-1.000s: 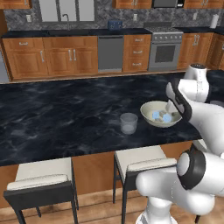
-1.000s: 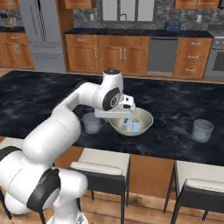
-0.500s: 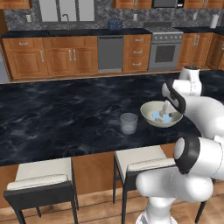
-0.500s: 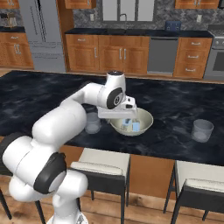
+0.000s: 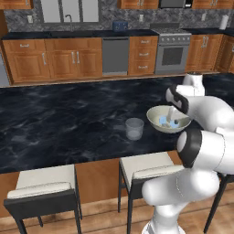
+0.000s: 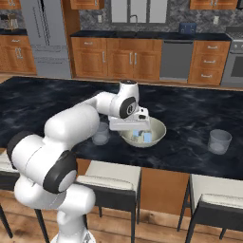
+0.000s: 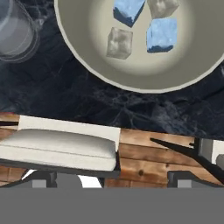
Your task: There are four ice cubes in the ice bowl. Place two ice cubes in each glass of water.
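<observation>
Black marble counter [image 6: 42, 102], one ice bowl [image 7: 78, 41], four ice cubes [image 7: 162, 35], two glasses [image 6: 219, 141]

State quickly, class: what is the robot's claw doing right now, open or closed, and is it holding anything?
Claw: open, holding nothing, above the ice bowl with four ice cubes inside.

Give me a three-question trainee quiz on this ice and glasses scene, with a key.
1. True or false: all four ice cubes lie in the bowl.
2. The tool is: A) open above the bowl, B) shut on a cube, C) inside a glass.
3. In the right base view, which glass stands farther from the bowl: the left glass or the right glass?

Key: 1 true; 2 A; 3 right glass.
</observation>
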